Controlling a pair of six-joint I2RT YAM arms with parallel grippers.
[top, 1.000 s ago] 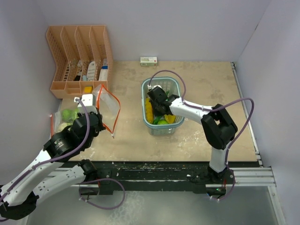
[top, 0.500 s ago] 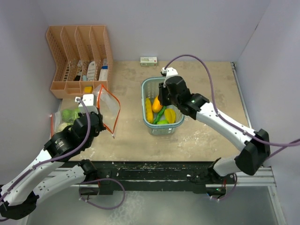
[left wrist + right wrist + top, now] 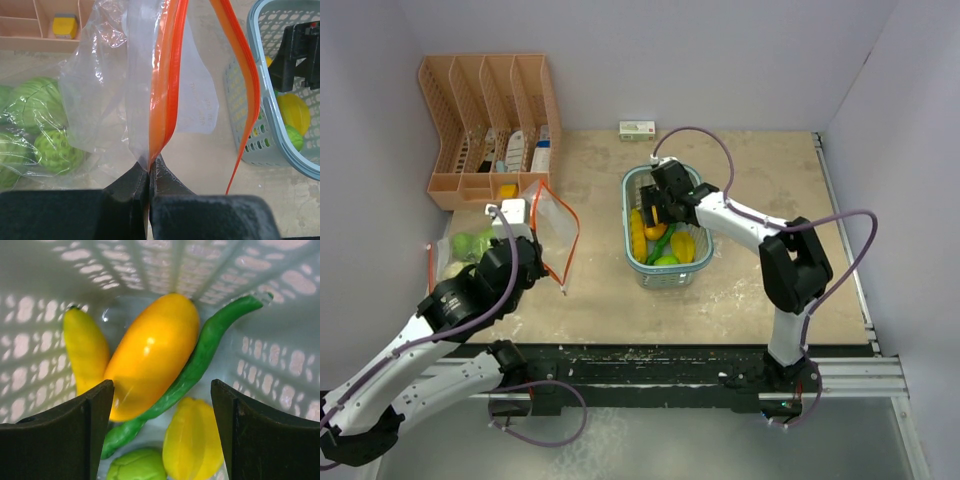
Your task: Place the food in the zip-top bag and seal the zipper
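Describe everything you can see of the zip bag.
The bag is clear, crinkled plastic with an orange zipper strip along its mouth, which gapes open. The left tool, shut, pinches one lip upright at the strip. Its lower part lies on the table, green cabbages showing through. It stands left of the basket, apart from it.

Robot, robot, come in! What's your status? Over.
Left tool shut on bag edge. Right tool open above orange fruit in basket. Green chili touching that fruit.
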